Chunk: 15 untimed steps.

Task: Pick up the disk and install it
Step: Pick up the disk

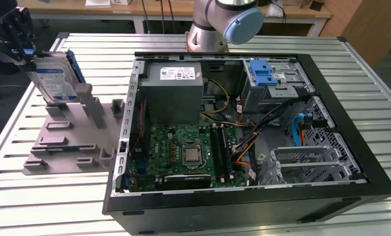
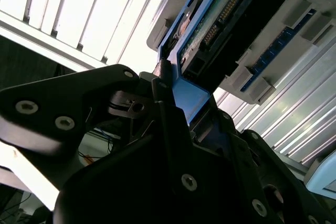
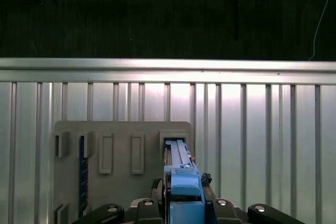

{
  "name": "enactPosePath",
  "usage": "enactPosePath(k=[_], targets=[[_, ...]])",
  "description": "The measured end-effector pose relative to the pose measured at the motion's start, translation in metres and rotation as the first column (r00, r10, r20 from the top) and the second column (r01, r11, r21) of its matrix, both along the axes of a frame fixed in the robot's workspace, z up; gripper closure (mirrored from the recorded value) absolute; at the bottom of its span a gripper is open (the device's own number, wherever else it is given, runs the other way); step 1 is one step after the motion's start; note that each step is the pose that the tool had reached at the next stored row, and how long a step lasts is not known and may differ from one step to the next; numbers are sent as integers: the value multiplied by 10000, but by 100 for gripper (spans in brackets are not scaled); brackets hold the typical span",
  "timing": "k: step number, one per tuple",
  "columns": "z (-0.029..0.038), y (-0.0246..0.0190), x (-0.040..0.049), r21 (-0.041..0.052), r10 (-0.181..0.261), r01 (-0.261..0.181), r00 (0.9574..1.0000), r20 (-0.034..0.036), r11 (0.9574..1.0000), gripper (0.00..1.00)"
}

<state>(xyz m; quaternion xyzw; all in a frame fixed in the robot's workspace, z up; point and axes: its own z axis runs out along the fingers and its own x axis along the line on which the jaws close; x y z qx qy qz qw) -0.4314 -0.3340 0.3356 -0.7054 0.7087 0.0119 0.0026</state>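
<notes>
An open computer case [image 1: 248, 209] lies on its side on the slatted metal surface [image 1: 51, 206], its circuit board [image 1: 189, 152] and grey power supply [image 1: 175, 88] exposed, with a bare metal cage [image 1: 307, 164] at its near corner on the exterior view's right. No disk appears to be seated in that cage, so the installing is judged not yet done.

Just beside the case, on the exterior view's left, sits a grey slotted holder [image 1: 71, 137]. At its far end the disk [image 1: 54, 78] stands upright on edge, label facing the camera, its lower end at one of the holder's slots. Whether it has lifted clear of the slot cannot be told.

Above it the robot's gripper [image 1: 26, 49] is pressed onto the top edge of the disk's blue frame. In the second wrist view its black fingers [image 2: 164, 111] pinch that blue tab from either side. The pick-up appears to be at the grasp stage, with the disk well apart from the case.

Beyond the case rises the arm's base [image 1: 212, 29].
</notes>
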Motion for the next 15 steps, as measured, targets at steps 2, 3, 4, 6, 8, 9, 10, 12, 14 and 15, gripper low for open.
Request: enactPosePath(k=[2,3,4,6,8,9,10,12,14,15], targets=[[5,0,0,0,0,0,10000,0,10000,64],[7,0,0,0,0,0,10000,0,10000,64],[9,0,0,0,0,0,10000,-1,10000,64],[14,0,0,0,0,0,10000,-1,10000,64],[18,0,0,0,0,0,10000,0,10000,64],[22,0,0,0,0,0,10000,1,10000,64],[23,0,0,0,0,0,10000,-1,10000,64],[25,0,0,-1,0,0,10000,-1,10000,64],[28,0,0,-1,0,0,10000,-1,10000,64],[28,0,0,-1,0,0,10000,-1,10000,64]])
